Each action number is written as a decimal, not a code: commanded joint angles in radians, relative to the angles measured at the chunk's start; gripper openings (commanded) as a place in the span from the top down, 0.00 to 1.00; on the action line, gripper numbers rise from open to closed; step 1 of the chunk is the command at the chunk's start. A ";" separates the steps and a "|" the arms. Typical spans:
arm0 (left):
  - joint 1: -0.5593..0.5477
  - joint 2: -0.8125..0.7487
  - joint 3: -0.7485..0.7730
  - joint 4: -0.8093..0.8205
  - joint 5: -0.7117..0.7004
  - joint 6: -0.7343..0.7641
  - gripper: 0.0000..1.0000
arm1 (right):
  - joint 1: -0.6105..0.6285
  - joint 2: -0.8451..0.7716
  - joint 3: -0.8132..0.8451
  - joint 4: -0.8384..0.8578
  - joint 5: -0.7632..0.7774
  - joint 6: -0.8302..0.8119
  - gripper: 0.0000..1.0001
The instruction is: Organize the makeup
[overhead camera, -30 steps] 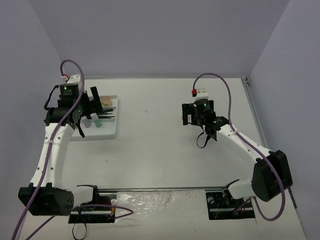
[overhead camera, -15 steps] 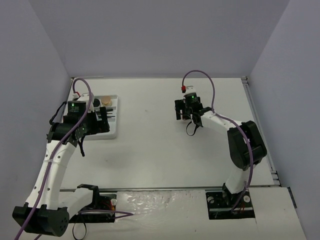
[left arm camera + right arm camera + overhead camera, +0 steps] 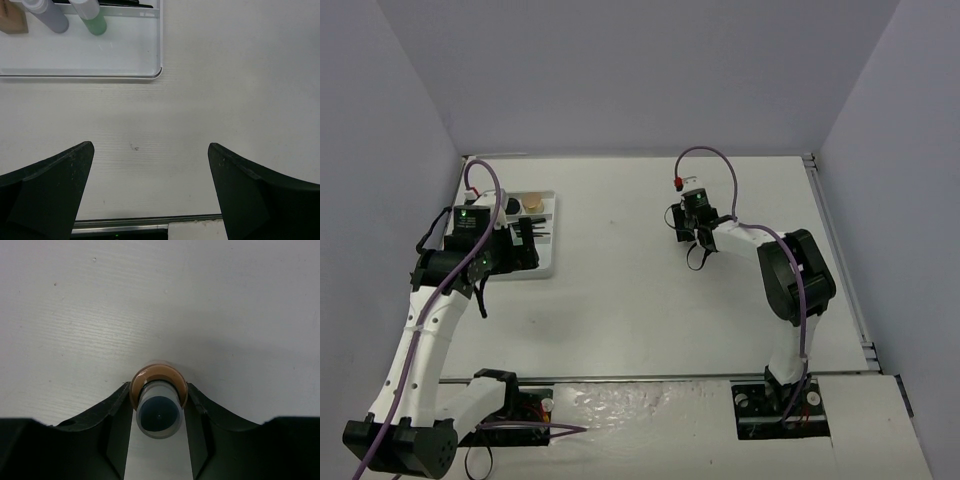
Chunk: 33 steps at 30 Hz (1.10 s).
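A small beige bottle with a clear cap stands on the table between the fingers of my right gripper. Both fingers press against its sides. From above, that gripper sits at the table's middle right and hides the bottle. The white tray at the left holds a tan compact, a black pot and thin black pencils. The left wrist view shows a beige bottle, a grey one and a green one in the tray. My left gripper hangs open over bare table beside the tray.
The table's right edge carries a metal rail. Another metal rail runs along the near edge between the arm bases. Purple cables loop above both wrists.
The right arm has reached further back and left, and its jaws have come in on the beige bottle. The left arm has drawn back from the tray, still open.
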 commanded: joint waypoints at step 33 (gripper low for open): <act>-0.132 0.074 0.036 0.101 0.078 -0.019 0.03 | 0.379 -0.142 -0.208 0.213 -0.344 -0.238 0.73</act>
